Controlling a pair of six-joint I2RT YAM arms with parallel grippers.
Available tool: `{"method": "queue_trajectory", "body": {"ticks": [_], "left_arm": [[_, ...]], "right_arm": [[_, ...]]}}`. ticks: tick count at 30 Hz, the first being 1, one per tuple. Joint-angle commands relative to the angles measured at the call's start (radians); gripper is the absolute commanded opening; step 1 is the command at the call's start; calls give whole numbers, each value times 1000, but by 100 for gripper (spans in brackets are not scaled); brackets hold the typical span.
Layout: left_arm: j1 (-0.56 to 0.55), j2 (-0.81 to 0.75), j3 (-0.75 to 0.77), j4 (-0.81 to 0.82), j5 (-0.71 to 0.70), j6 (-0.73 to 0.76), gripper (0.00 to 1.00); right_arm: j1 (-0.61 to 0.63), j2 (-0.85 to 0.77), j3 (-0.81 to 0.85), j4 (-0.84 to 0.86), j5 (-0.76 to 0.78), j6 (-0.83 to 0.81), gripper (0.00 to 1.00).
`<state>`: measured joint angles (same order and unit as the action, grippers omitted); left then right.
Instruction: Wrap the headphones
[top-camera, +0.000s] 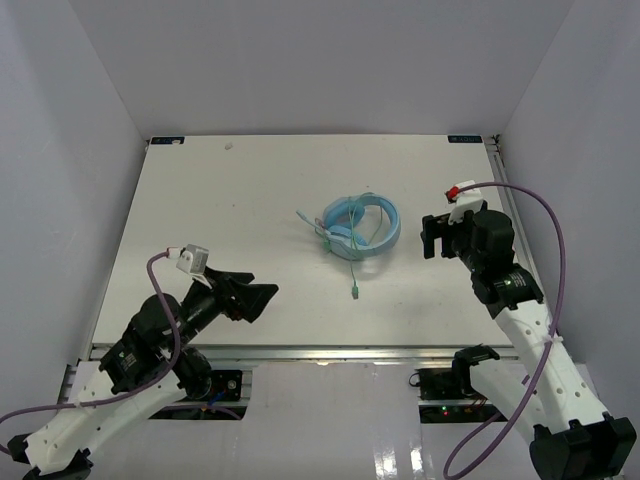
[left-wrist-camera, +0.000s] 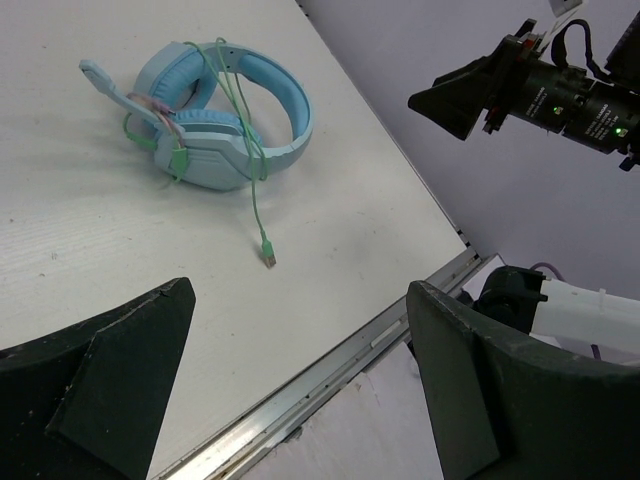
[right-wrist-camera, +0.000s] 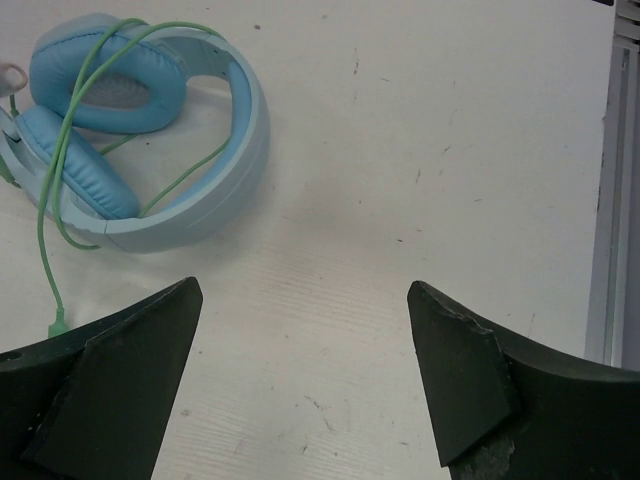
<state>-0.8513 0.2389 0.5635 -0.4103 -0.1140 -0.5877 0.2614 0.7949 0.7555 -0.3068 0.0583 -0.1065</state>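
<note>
I am holding my left gripper (top-camera: 250, 298) high over the near-left of the table, its black fingers spread wide and clasping nothing. Ahead of it and off to its right, well apart, the light blue over-ear headphones (top-camera: 360, 228) are lying on their side. Their thin pale-green cable (left-wrist-camera: 268, 250) is looping over cups and band, with the plug end trailing loose toward me. Just right of them, my right gripper (top-camera: 435, 238) is facing them, its fingers also apart and empty.

I am judging the headset light, with a stiff, springy band, soft pads and a fragile mic boom; the cable looks limp and slippery. I am thinking of steadying the band and pinching the cable near its plug.

The white matte table (top-camera: 230, 200) is showing faint scuffs, and pale walls (top-camera: 300, 60) are closing in on three sides.
</note>
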Motion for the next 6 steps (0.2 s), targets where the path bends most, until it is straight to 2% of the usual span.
{"method": "queue_trajectory", "body": {"ticks": [1,6], "left_arm": [[-3,-56,-12,-53,32,33,98],[-3,-115,-19,-81,30,30,98]], "right_arm": [[-7,-17,25,-20,71,-22,90],[-16,-21,42,-65,33,-98,90]]}}
